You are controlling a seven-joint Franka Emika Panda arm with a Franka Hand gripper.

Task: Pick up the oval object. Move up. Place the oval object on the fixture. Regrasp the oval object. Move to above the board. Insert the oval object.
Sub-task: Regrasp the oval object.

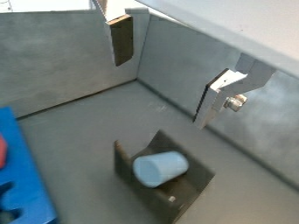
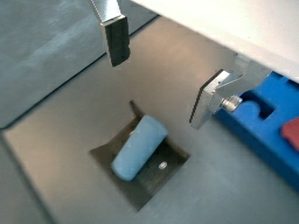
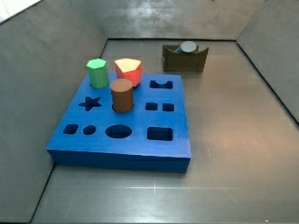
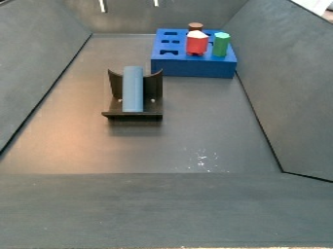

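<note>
The oval object [image 1: 160, 168], a pale grey-blue peg, lies in the notch of the dark fixture [image 1: 197, 179], on the grey floor. It shows in both wrist views [image 2: 140, 149] and both side views [image 3: 186, 48] [image 4: 132, 88]. My gripper [image 1: 172, 70] [image 2: 163, 70] is open and empty, hanging well above the fixture [image 2: 159, 181], with nothing between the silver fingers. The blue board [image 3: 122, 131] with shaped holes lies apart from the fixture [image 3: 176, 61] and shows at the edge of both wrist views [image 1: 30, 188] [image 2: 263, 131].
A brown cylinder [image 3: 122, 94], a green hexagonal peg [image 3: 98, 73] and a red-orange peg [image 3: 128, 70] stand in the board's far-left holes. Grey walls enclose the floor; the fixture [image 4: 115, 92] sits near one wall.
</note>
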